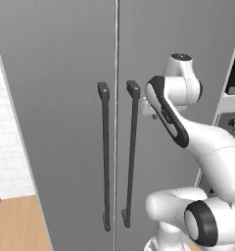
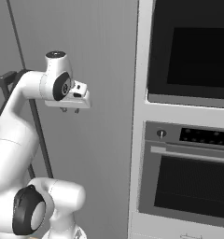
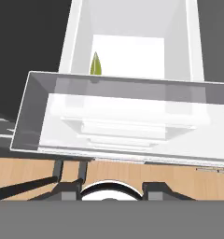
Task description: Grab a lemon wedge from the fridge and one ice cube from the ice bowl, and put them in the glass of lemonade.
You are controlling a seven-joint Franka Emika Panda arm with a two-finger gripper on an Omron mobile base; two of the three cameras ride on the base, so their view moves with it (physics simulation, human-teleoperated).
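The fridge (image 1: 65, 98) stands shut, its two dark handles (image 1: 105, 157) side by side. The fingers (image 2: 70, 110) hang beside the right door; I cannot tell their spread. The lemon wedge (image 3: 95, 64) sits on a white shelf (image 3: 132, 56).

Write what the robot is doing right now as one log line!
fridge: doors shut | pincer: open, empty, by right handle | lemon wedge: in white compartment, untouched

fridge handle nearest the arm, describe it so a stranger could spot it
Find the tall grey two-door fridge in the left base view. Two long dark vertical bar handles flank its centre seam; yours is the right-hand bar, closest to the white arm's dark elbow, unlike its left twin.
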